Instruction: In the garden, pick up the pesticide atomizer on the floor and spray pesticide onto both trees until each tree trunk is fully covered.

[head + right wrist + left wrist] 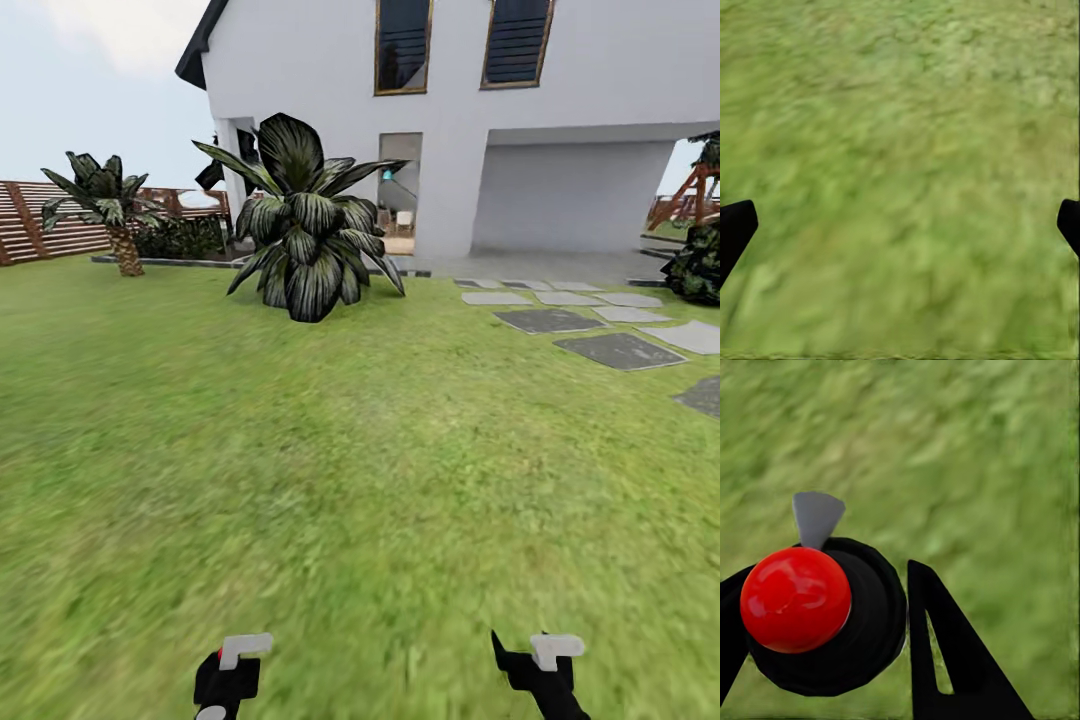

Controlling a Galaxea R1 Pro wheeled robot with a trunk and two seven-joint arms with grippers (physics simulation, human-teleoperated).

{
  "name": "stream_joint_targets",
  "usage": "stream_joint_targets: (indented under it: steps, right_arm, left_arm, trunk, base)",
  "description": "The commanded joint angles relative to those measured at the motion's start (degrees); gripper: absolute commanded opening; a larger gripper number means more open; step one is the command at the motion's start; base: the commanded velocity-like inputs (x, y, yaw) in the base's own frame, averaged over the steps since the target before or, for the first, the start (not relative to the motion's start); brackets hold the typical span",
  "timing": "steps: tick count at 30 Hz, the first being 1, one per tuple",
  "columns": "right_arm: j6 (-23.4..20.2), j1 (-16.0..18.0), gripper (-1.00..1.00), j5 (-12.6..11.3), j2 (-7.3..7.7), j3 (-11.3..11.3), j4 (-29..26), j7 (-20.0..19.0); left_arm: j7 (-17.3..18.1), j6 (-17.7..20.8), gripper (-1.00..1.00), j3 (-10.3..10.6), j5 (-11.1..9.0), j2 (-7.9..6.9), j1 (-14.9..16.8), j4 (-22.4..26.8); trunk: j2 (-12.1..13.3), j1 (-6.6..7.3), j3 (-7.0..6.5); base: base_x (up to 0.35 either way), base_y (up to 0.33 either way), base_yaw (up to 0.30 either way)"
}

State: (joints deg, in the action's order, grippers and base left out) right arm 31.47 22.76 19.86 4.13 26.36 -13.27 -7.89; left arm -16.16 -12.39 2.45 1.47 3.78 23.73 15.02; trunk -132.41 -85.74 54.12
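I was on the lawn (330, 470); trees in view ahead. My left gripper (881, 630), at lower left, was closed on the pesticide atomizer (825, 619), carried ready. The right gripper (900, 225) hung empty, jaws wide.

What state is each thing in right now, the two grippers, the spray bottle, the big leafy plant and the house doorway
Left gripper: shut on the spray bottle.
Spray bottle: dark, with a red cap, held over the grass.
Right gripper: open, nothing between its fingers, over grass.
Leafy plant: upright on the lawn, apart from both arms.
House doorway: open, the inside visible.
Paving stones: flat in the grass.
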Motion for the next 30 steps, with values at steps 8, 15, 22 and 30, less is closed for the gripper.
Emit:
stream_joint_targets:
  steps: [8, 15, 22, 30]
  right_arm:
    - [0.0, 0.0, 1.0, 0.0, -0.01, 0.0, 0.08, 0.05]
    - [0.0, 0.0, 1.0, 0.0, -0.04, 0.0, 0.07, 0.0]
    - [0.0, 0.0, 1.0, 0.0, 0.0, 0.0, 0.07, 0.03]
    - [0.0, 0.0, 1.0, 0.0, 0.0, 0.0, 0.09, 0.0]
  left_arm:
    - [-0.01, 0.0, -1.0, 0.01, 0.02, 0.0, 0.0, -0.02]
    - [-0.01, 0.0, -1.0, 0.01, 0.02, 0.0, 0.0, 0.0]
    - [-0.01, 0.0, -1.0, 0.01, 0.02, 0.0, 0.0, 0.0]
    - [-0.01, 0.0, -1.0, 0.01, 0.02, 0.0, 0.0, 0.01]
  trunk:
    - [0.0, 0.0, 0.0]
    - [0.0, 0.0, 0.0]
    - [0.0, 0.0, 0.0]
    - [0.0, 0.0, 0.0]
  base:
    - [-0.168, -0.241, -0.3]
    - [-0.143, -0.25, -0.3]
    - [-0.125, -0.259, -0.3]
    - [-0.12, -0.262, -0.3]
